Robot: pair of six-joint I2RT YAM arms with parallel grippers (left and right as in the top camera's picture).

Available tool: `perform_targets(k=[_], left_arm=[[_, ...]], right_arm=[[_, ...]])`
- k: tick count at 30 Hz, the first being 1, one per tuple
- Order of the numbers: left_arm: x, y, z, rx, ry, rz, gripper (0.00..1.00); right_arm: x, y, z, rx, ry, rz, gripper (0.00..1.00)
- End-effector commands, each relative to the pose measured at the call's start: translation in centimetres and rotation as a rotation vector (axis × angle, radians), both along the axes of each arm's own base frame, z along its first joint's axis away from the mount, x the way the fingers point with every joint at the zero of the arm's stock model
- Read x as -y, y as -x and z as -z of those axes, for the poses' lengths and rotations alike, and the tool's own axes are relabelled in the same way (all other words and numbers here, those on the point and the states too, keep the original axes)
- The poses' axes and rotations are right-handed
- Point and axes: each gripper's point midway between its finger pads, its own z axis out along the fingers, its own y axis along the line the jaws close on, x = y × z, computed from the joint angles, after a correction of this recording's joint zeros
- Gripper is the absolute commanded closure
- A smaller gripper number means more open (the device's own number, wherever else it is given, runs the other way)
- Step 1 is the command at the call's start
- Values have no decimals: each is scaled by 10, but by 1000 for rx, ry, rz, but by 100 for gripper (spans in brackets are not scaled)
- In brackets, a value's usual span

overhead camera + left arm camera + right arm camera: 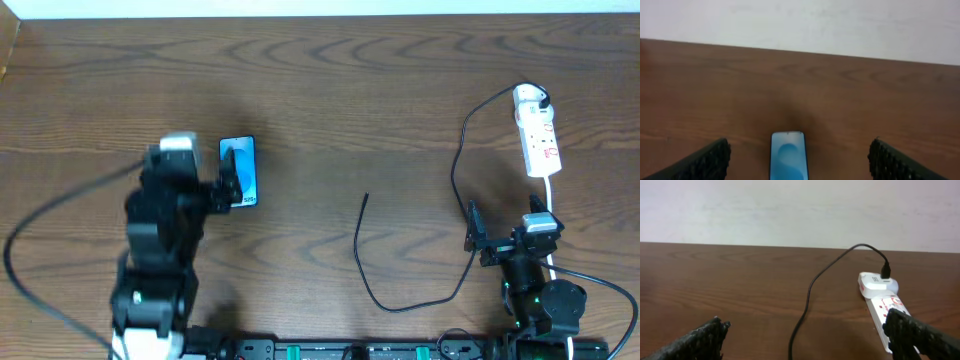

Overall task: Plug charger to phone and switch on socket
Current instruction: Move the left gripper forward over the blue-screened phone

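The phone (240, 170) lies flat on the table at the left, its blue screen up. In the left wrist view it (788, 156) lies between my open fingers. My left gripper (222, 185) is open over the phone's left edge. The charger (362, 250) is a thin black cable; its free tip lies at mid-table and it loops round to the white plug on the socket (537, 132) at the far right. My right gripper (500, 238) is open and empty, near me below the socket. The right wrist view shows the cable (810, 295) and the socket (882, 302).
The wooden table (350, 90) ends at a pale wall at the back. The socket's white lead (552, 195) runs down toward my right arm. Thicker black base cables (40, 225) loop at the left. A dark rail (360, 350) runs along the near edge.
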Motion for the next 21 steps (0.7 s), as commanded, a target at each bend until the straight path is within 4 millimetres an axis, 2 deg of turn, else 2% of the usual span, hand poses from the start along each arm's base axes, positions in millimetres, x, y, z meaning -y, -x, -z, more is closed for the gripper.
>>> perform_targets(k=[1,6,10,13,15,16,18,19,21], left_arm=[[1,-24,-19,-71,-24,9,12],[2,-52,-16,-253,-53,21,12],[4,-75,0,-423,-67,27,12],[4,-83,16,-516,-71,29,12],[4,-89,38,-609,-75,30,12],[5,-91,55,-666,-78,31,12],[5,-90,72,-724,-80,32,12],[5,-89,90,-784,-78,28,12],[4,-87,111,-852,-80,29,12]], right_arm=[[0,0,0,3,15,3,1],[0,0,0,3,15,3,1],[0,0,0,3,15,3,1],[0,0,0,3,15,3,1],[0,0,0,2,15,3,1],[0,0,0,3,15,3,1],[0,0,0,3,15,3,1],[0,0,0,2,15,3,1],[0,0,0,2,15,3,1]])
